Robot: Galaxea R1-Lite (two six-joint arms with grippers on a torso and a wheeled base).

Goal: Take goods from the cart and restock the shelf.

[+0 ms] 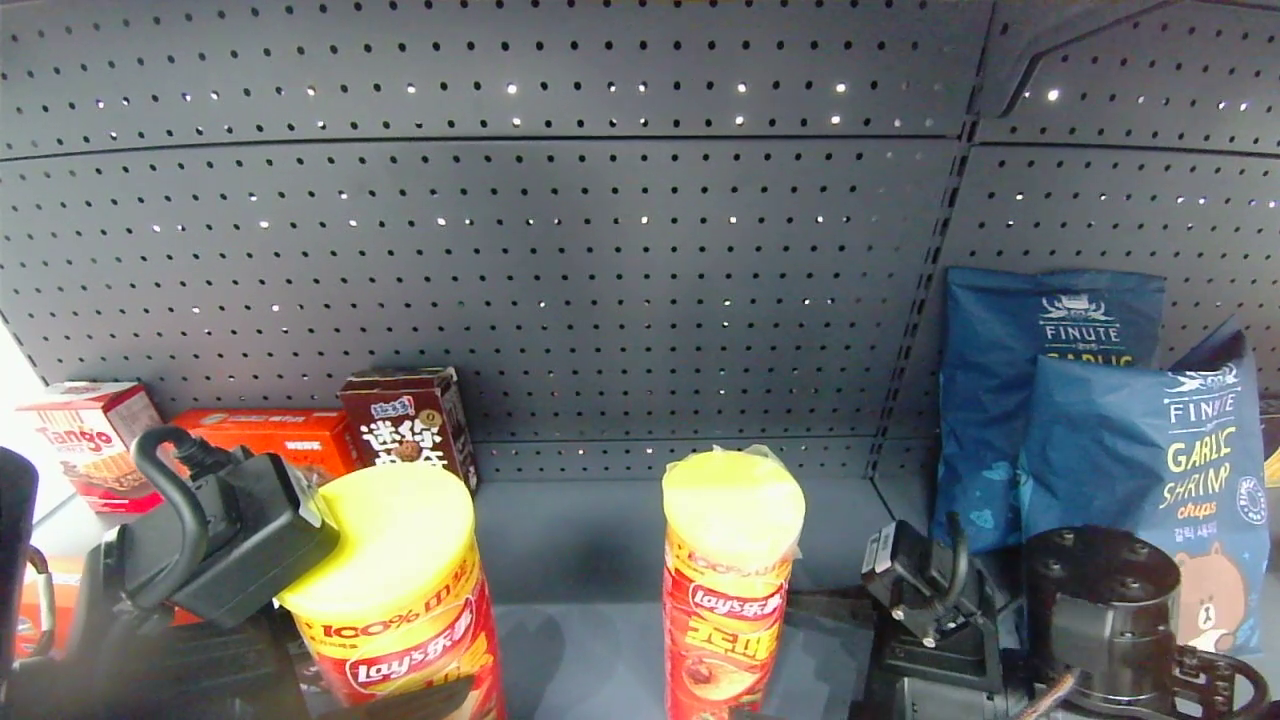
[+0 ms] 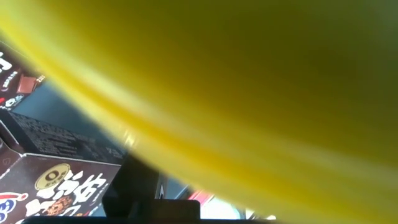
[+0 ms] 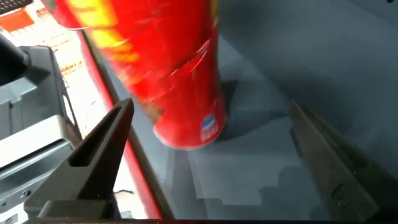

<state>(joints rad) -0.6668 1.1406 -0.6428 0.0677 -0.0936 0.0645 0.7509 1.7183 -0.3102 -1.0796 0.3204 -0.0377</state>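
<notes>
Two red chip canisters with yellow lids are in the head view. The left canister point(image 1: 400, 590) is tilted and close to the camera, against my left arm's wrist point(image 1: 220, 540); its yellow lid point(image 2: 249, 81) sits right in front of the left wrist camera, and my left gripper seems shut on it, fingers hidden. The right canister point(image 1: 730, 580) stands upright on the grey shelf floor point(image 1: 580, 540). My right gripper point(image 3: 210, 109) is open, its two dark fingers point(image 3: 99, 155) spread wide on either side of this canister point(image 3: 180, 74), not touching it.
A white-red wafer box point(image 1: 90, 440), an orange box point(image 1: 270, 435) and a dark brown box point(image 1: 410, 415) stand at the back left. Two blue chip bags point(image 1: 1150, 470) lean at the right. A perforated back wall point(image 1: 600, 250) closes the shelf. Bare floor lies between the canisters.
</notes>
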